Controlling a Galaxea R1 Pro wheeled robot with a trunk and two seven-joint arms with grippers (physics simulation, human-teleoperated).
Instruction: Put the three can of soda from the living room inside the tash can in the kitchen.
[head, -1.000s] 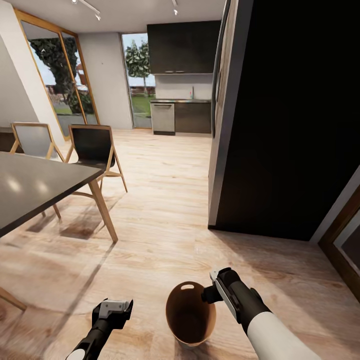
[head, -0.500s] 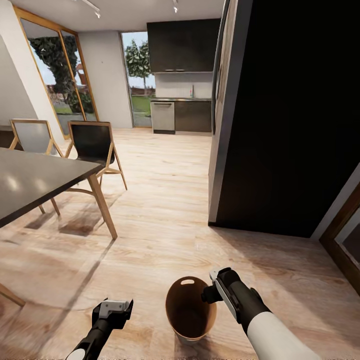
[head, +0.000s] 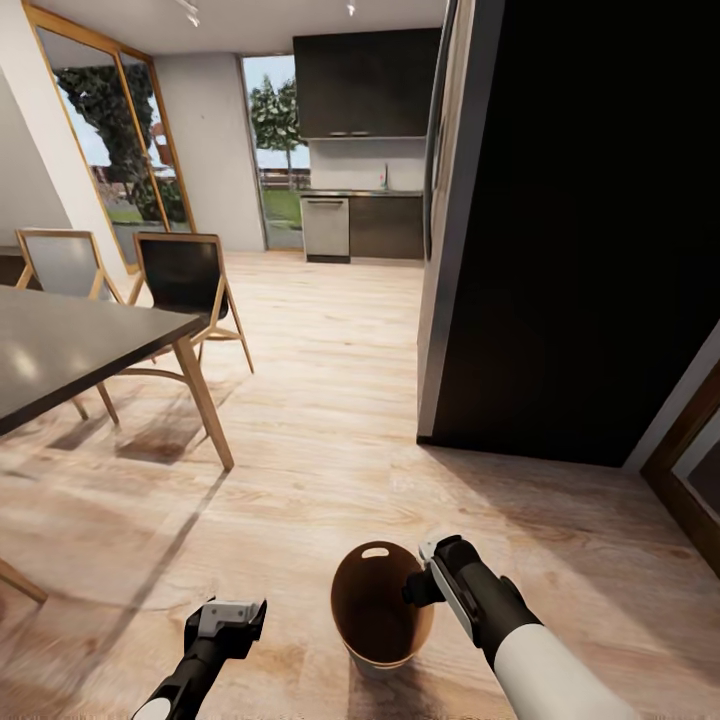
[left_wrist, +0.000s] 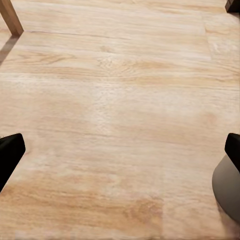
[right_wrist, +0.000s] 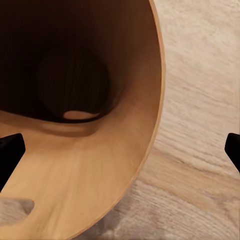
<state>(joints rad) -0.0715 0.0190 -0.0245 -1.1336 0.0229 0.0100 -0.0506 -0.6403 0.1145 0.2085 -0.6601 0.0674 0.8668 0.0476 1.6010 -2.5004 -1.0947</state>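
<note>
Standing on the plank floor (head: 330, 420) between the two arms, the bin (head: 383, 612) is upright, its long axis vertical and its open mouth facing up. It tapers downward, with the oval handle slot on the far side of the rim. The inside is brown and, as far as the right wrist view shows, nothing lies in it (right_wrist: 75, 85); a small bright patch sits near the bottom.

The right gripper (head: 422, 590) is at the bin's right rim. In the right wrist view its two dark fingertips (right_wrist: 10, 155) sit at opposite edges of the frame, so the jaws stand wide apart with the bin wall between them, not clamped.

The left gripper (head: 228, 620) hangs over bare floor left of the bin, apart from it. Its fingertips (left_wrist: 10, 152) are likewise spread wide and grasp nothing; the bin's grey outside (left_wrist: 229, 187) shows beside one of them.

A dark table (head: 70, 350) and two chairs (head: 185, 280) stand to the left, a tall black unit (head: 580, 230) to the right. Far ahead is the kitchen (head: 365, 150), with dark cabinets and a metal dishwasher (head: 326, 229).
</note>
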